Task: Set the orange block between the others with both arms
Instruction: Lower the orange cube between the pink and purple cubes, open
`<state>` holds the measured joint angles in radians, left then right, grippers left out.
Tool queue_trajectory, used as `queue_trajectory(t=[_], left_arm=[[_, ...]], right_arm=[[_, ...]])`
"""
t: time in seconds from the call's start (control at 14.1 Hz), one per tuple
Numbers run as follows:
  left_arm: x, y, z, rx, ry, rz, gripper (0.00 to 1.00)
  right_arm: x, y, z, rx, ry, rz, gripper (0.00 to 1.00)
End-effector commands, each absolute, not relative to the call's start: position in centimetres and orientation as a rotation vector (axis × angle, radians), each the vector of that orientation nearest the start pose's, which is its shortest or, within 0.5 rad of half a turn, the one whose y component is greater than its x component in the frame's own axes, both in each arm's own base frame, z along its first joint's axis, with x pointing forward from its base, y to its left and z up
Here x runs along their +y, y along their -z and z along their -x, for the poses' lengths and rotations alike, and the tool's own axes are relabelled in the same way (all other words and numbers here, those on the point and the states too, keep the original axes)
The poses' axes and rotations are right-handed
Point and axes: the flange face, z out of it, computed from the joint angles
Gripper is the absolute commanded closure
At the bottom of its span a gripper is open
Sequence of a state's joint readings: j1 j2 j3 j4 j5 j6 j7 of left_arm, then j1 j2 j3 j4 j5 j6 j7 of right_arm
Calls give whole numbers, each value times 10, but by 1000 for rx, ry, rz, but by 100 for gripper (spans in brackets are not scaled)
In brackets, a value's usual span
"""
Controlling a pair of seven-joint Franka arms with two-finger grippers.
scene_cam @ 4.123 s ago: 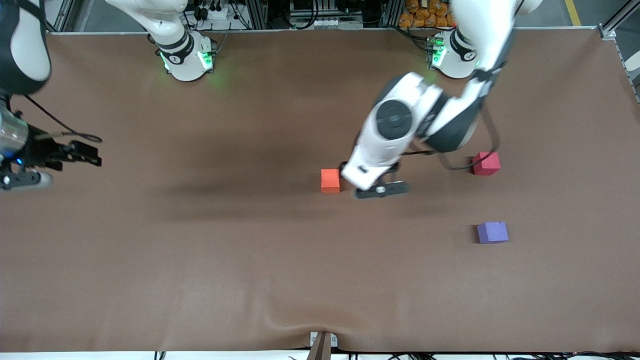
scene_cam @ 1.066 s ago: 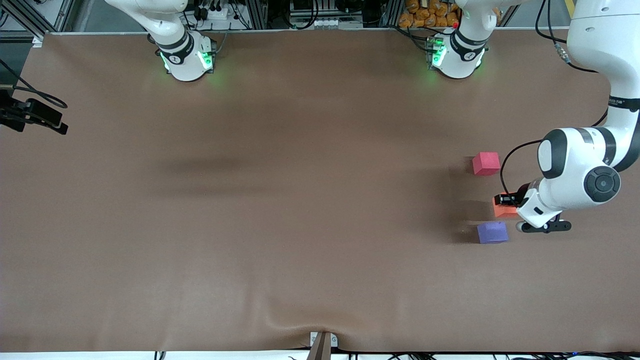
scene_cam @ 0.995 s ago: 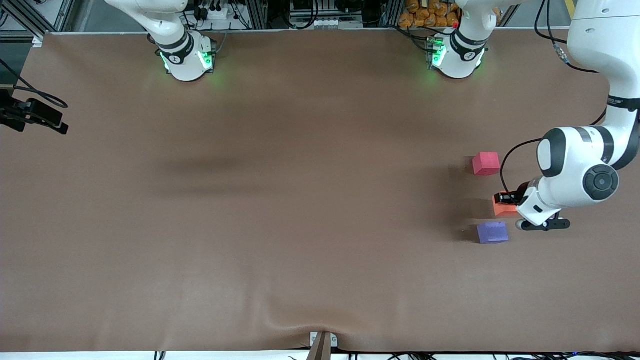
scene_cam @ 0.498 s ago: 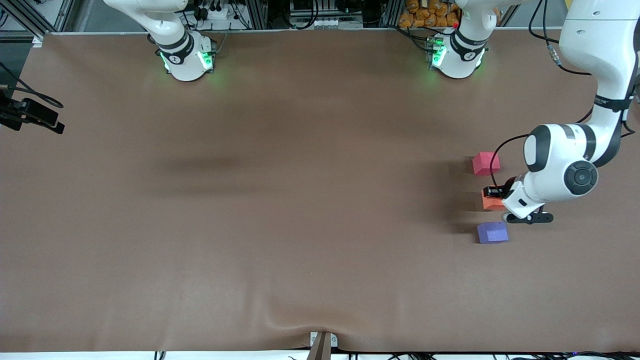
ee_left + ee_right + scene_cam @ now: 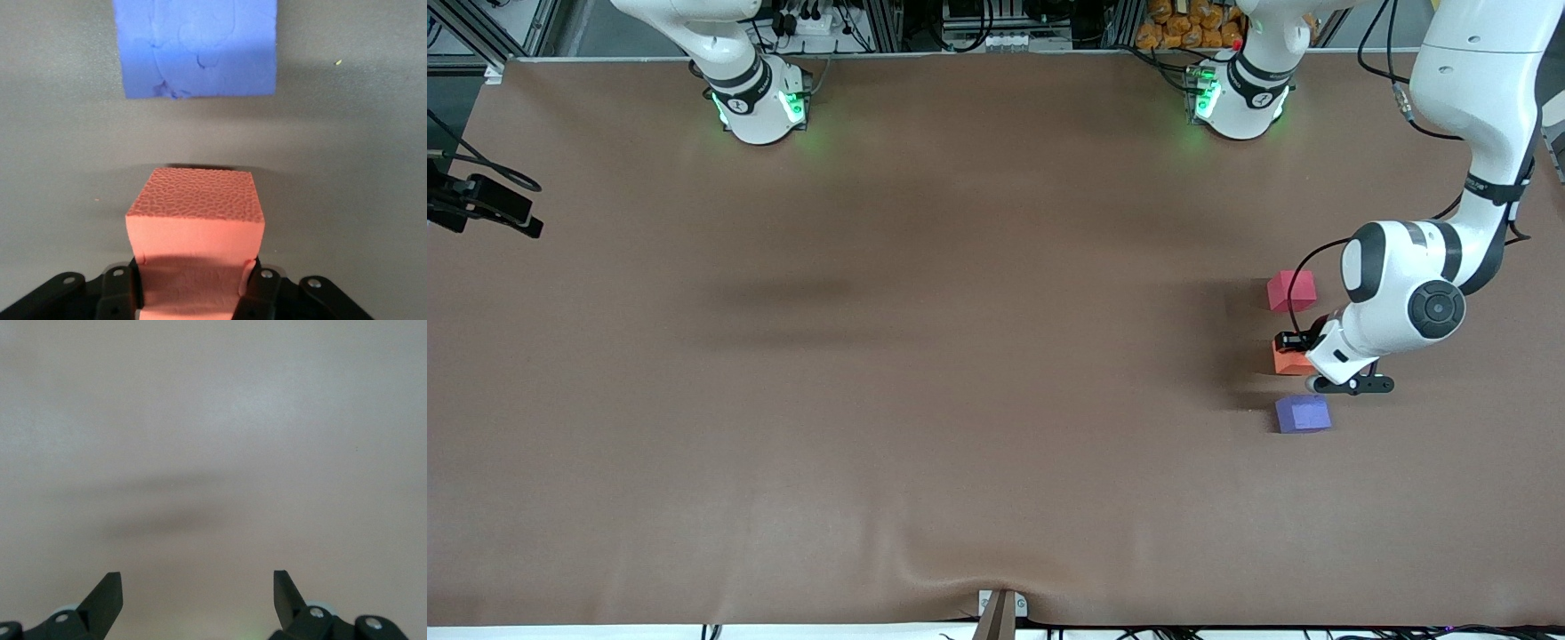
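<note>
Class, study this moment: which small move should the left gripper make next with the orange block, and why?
Probably lower it straight down and let go. The left gripper is shut on the orange block, which already sits over the gap between the pinkish-red cube and the purple-blue cube. The right gripper waits open.

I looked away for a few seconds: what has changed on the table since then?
The left pincer took hold of the orange block and carried it from mid-table toward the left arm's end, into the gap between the red block and purple block. Those two stayed put. The right pincer stayed open, waiting.
</note>
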<state>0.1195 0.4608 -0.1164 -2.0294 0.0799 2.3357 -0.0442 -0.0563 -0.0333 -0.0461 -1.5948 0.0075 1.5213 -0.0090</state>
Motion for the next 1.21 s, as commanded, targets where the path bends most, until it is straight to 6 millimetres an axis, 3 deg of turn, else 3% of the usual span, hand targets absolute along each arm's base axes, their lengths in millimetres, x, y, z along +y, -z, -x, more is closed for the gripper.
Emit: queue_trajectory(t=[0.0, 0.07, 0.14, 0.28, 0.43, 0.5, 0.71, 0.85, 1.14], left_arm=[[0, -199, -585, 34, -219, 3120, 51], [-1, -197, -586, 38, -221, 3119, 1], [-1, -199, -587, 35, -205, 3120, 0], [-2, -221, -600, -8, -135, 3123, 0], [-4, -260, -616, -49, -46, 3119, 0], [-5, -287, -623, -65, -17, 3114, 0], [-34, -382, -633, -196, -17, 3100, 0], [-59, -437, -630, -295, -6, 3088, 0], [-75, -537, -615, -320, 102, 3083, 0]], right_arm=[[-53, -635, -535, 154, -53, 3114, 0], [-53, -635, -535, 154, -53, 3114, 0], [-52, -635, -535, 151, -53, 3114, 0], [-51, -634, -536, 151, -56, 3114, 0], [-51, -634, -536, 151, -56, 3114, 0], [-51, -634, -536, 151, -56, 3114, 0], [-49, -634, -536, 147, -56, 3114, 0], [-49, -634, -536, 147, -56, 3116, 0], [-49, -634, -536, 144, -56, 3114, 0]])
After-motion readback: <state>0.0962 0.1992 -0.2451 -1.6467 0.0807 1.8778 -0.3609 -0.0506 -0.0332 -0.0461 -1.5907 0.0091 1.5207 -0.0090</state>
